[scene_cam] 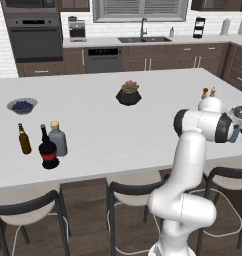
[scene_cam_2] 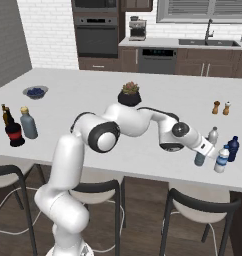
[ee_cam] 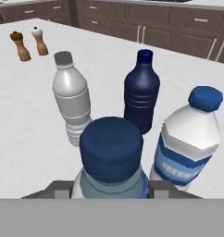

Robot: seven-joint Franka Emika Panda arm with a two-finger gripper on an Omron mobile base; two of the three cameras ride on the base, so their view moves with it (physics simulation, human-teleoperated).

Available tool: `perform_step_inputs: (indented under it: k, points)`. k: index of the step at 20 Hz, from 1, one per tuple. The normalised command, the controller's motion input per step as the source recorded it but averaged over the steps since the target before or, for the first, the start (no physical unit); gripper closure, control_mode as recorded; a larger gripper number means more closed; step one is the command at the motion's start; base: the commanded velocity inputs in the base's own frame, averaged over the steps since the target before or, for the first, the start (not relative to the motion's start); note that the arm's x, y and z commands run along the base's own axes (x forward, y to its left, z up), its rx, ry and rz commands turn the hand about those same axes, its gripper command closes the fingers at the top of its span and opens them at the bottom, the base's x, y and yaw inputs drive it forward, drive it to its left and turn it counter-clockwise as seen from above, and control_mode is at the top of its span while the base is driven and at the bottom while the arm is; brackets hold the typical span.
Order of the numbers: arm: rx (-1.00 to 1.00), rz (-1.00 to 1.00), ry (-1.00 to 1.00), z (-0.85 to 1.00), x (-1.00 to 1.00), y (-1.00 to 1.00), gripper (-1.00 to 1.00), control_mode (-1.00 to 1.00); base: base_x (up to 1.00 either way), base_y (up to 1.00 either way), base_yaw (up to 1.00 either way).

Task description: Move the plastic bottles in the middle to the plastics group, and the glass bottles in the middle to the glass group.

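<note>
My gripper (scene_cam_2: 203,150) is shut on the blue-tinted plastic bottle (ee_cam: 111,162) with a blue cap, low over the counter's right end. Just to its right stands the clear plastic bottle (ee_cam: 188,139) with a white-and-blue label. Behind them is the plastics group: a clear pale-capped bottle (ee_cam: 71,97) and a dark blue container (ee_cam: 141,92). At the far left the black glass bottle (scene_cam: 48,150) with a red label stands right beside the glass group, a grey-blue flask (scene_cam: 57,139) and a slim brown bottle (scene_cam: 24,139).
A potted succulent (scene_cam: 128,94) sits mid-counter and a bowl of blueberries (scene_cam: 22,105) at the far left. Salt and pepper shakers (ee_cam: 30,42) stand beyond the plastics group. Stools (scene_cam: 133,192) line the counter's (scene_cam: 143,150) near edge.
</note>
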Motion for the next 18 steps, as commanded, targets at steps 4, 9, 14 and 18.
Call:
perform_step_inputs:
  k: [4, 9, 14, 18]
  points:
    - [0.0, 0.0, -0.03, -0.14, 0.0, 0.0, 1.0, -1.0, 0.0, 0.0, 0.0]
    - [0.0, 0.0, -0.03, -0.06, 0.0, 0.0, 1.0, -1.0, 0.0, 0.0, 0.0]
    - [0.0, 0.0, -0.04, -0.11, 0.0, 0.0, 1.0, -1.0, 0.0, 0.0, 0.0]
    - [0.0, 0.0, -0.02, -0.19, 0.0, 0.0, 1.0, -1.0, 0.0, 0.0, 0.0]
